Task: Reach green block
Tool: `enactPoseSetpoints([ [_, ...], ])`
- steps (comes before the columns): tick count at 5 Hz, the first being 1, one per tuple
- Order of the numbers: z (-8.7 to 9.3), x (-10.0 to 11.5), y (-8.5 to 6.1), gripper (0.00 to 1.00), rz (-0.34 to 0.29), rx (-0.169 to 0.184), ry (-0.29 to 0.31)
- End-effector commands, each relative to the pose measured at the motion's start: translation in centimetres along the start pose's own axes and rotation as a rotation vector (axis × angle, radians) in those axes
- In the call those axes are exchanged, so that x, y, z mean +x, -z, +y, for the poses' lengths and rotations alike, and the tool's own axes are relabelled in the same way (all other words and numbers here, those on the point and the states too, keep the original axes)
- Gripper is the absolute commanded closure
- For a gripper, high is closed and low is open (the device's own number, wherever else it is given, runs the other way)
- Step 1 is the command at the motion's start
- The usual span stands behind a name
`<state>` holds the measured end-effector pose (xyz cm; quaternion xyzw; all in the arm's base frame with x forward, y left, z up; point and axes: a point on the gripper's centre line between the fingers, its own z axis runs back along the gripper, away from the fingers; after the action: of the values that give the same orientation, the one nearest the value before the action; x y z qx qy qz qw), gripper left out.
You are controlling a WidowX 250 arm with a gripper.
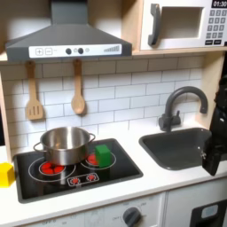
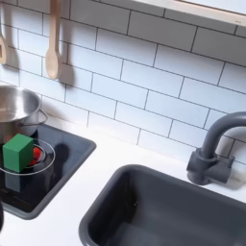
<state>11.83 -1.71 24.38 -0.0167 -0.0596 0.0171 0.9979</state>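
Note:
The green block [image 1: 103, 155] is a small bright green cube resting on the right burner of the black toy stove [image 1: 115, 173], just right of the steel pot [image 1: 64, 144]. In the second exterior view the green block [image 2: 17, 152] sits on the red burner ring, with the pot [image 2: 13, 110] behind it. My gripper [image 1: 214, 162] hangs as a dark shape at the first exterior view's right edge, over the right side of the sink [image 1: 177, 149], far from the block. Its fingers are partly cut off by the frame, so their state is unclear.
A yellow block [image 1: 5, 174] lies at the counter's left edge. The dark faucet [image 1: 182, 102] rises behind the sink and stands by the wall. A wooden spatula [image 1: 34, 93] and spoon [image 1: 78, 89] hang on the tiled wall. Microwave [image 1: 182, 25] sits above.

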Motion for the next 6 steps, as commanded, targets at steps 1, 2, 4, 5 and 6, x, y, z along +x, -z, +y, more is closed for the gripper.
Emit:
enactPoseSetpoints([
  [1,0.0,0.0,0.0,0.0,0.0,0.0,0.002],
  [2,0.4,1.8,0.2,0.0,-0.005,0.009,-0.02],
  [4,0.8,4.8,1.1,0.0,0.006,0.025,-0.012],
  [5,1.5,6.3,1.5,0.0,-0.002,0.038,-0.024],
  [6,2.0,8.0,1.7,0.0,-0.02,0.047,-0.017],
])
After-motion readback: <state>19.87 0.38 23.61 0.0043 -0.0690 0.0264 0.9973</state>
